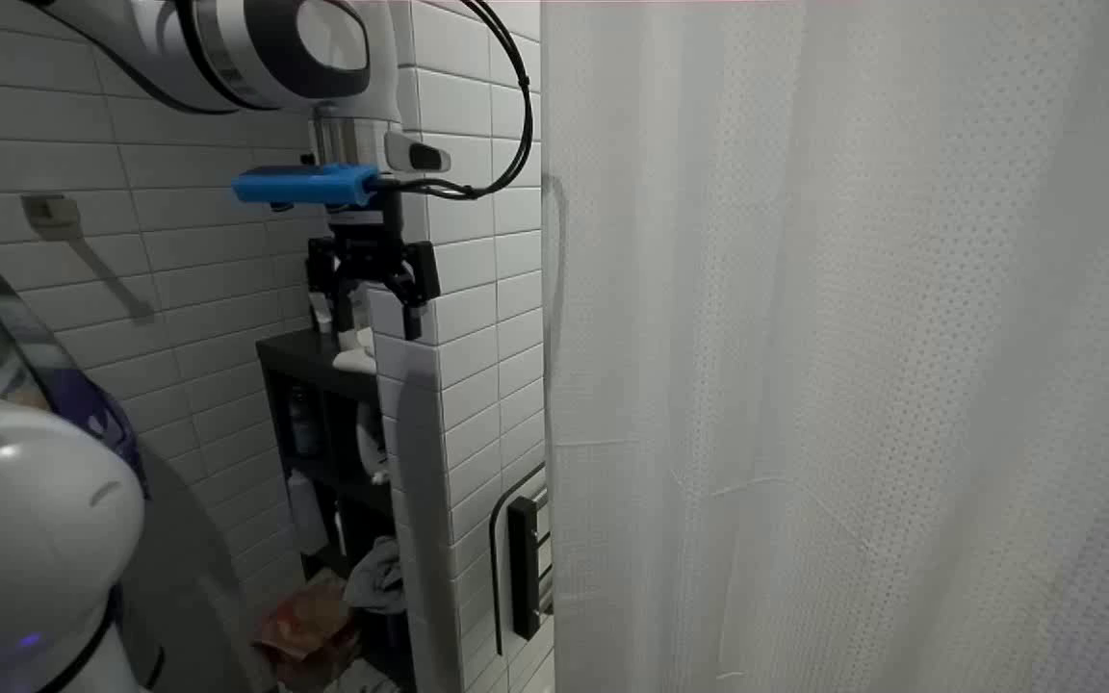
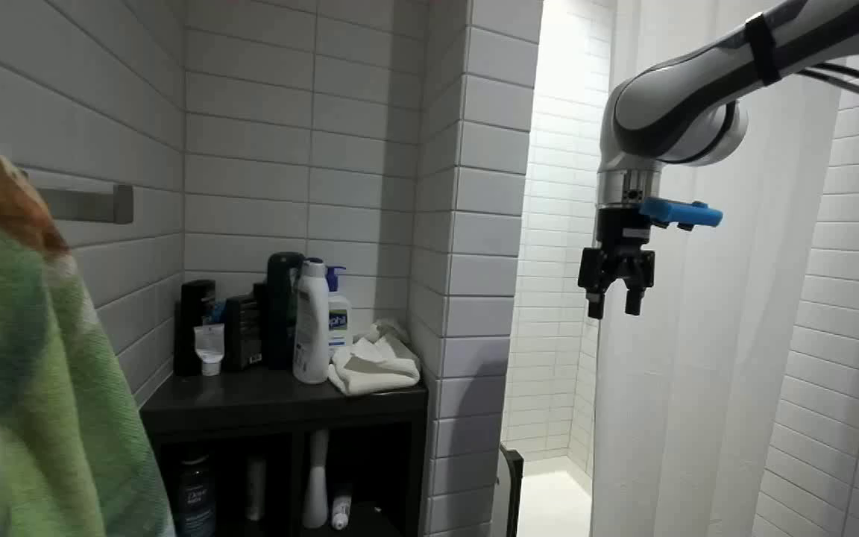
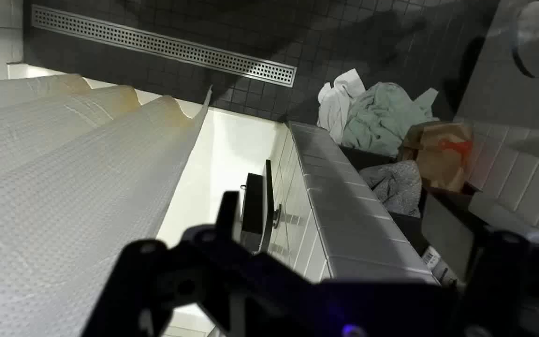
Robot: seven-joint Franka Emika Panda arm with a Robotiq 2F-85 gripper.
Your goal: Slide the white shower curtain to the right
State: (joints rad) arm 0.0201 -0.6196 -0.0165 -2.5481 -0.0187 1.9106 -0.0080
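One white shower curtain [image 1: 834, 337] hangs downward, its long axis vertical; jaws stand apart.

Shelf [image 2: 250, 412] left, curtain [image 1: 805, 346] right in both exterior views — partition wall [image 2: 483, 298] between.

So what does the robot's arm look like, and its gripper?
The arm is shiny white and rounded, with dark grey patches. Black cables loop off it, and a bright blue bar sticks out above the gripper, which is black with two stubby fingers.
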